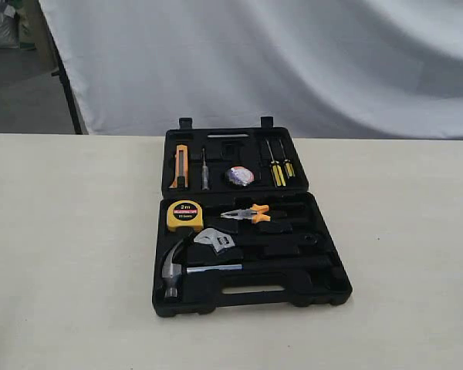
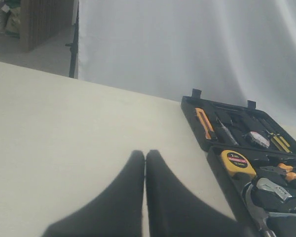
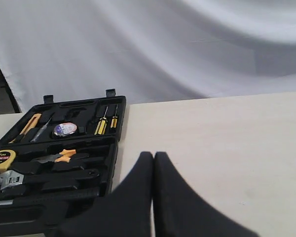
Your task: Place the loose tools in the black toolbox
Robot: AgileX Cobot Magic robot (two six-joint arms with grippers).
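Beige table, white sheet behind. Open black toolbox: rigid, prob heavy loaded; grab lid's far edge. left gripper & right gripper: jaws together, empty.

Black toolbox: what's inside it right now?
Black toolbox, latch half: utility knife, tester pen, tape roll, two screwdrivers. Handle half: tape measure, pliers, wrench, hammer. Remaining recesses too dark to tell.

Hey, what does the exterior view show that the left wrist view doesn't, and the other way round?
Only the exterior view: the whole black toolbox, right down to its handle slot on the near half. Only the left wrist view: the left claw, shut. Both: the yellow tape measure, orange utility knife, pliers and screwdrivers seated inside.
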